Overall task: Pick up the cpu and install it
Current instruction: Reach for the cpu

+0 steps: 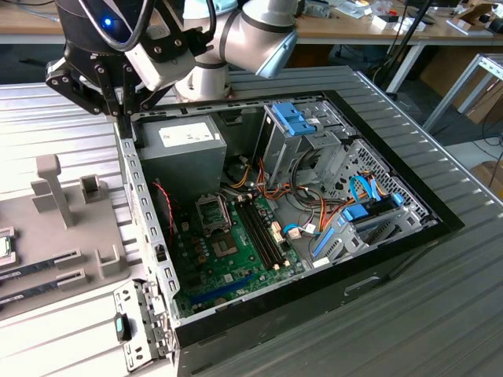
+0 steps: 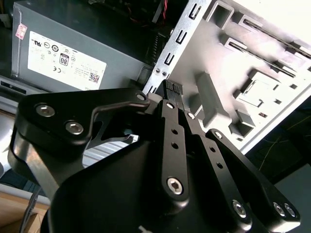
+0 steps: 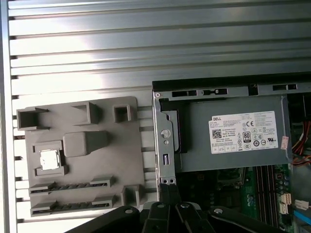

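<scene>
**Closed gripper [image 1: 122,118] hanging at the computer case [image 1: 369,271] corner, cpu [image 3: 49,159] lying in the fixture tray [image 3: 112,160]**

Exterior view: hanging from the arm [image 1: 236,35] just over the rim of the open computer case, at the corner by the grey power supply [image 1: 177,145]. Holding the jaws drawn together and gripping nothing. Hovering well apart from the black socket frame [image 1: 212,214] on the green motherboard [image 1: 228,251]. Spotting the cpu far off to the exterior view's left, cut by the frame edge, on the fixture tray just above two memory sticks [image 1: 39,267].

First wrist view: looking down on the ribbed metal table [image 3: 146,48], with the fixture tray lying just beside the case wall. Seeing the cpu resting flat, silvery top up, in a square pocket of the tray, beside a raised grey block [image 3: 85,143]. Catching the narrow black fingertips [image 3: 167,194] reaching in over the case rim next to the power supply, well apart from the cpu.

Second wrist view: looking along the black linkage to the pads, pressed close with nothing between them, beside the slotted case edge. Picking out the tray beyond, too washed out for telling the cpu in its pocket.
</scene>
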Robot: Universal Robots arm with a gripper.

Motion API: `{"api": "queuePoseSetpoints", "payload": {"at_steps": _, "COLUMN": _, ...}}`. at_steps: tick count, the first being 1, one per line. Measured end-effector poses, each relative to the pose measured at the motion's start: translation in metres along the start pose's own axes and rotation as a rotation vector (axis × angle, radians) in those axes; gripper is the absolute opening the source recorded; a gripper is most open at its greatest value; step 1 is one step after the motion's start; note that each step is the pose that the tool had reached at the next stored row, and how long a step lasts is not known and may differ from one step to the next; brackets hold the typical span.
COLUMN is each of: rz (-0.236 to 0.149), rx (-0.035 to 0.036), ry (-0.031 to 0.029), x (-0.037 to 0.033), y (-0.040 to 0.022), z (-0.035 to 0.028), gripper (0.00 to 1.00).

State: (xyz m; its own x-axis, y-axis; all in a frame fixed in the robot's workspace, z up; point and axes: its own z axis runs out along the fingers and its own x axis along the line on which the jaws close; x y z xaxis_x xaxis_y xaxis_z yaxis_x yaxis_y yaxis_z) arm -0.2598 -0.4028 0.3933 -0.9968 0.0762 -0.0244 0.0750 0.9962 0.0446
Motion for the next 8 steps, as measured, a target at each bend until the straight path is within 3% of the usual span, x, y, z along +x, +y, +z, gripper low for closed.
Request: {"api": "queuePoseSetpoints", "payload": {"at_steps": 8, "rz": 0.000, "rx": 0.0000, "ry": 0.0000, "x": 0.0023, "y": -0.0002, "z": -0.0001, "gripper": 0.11}}
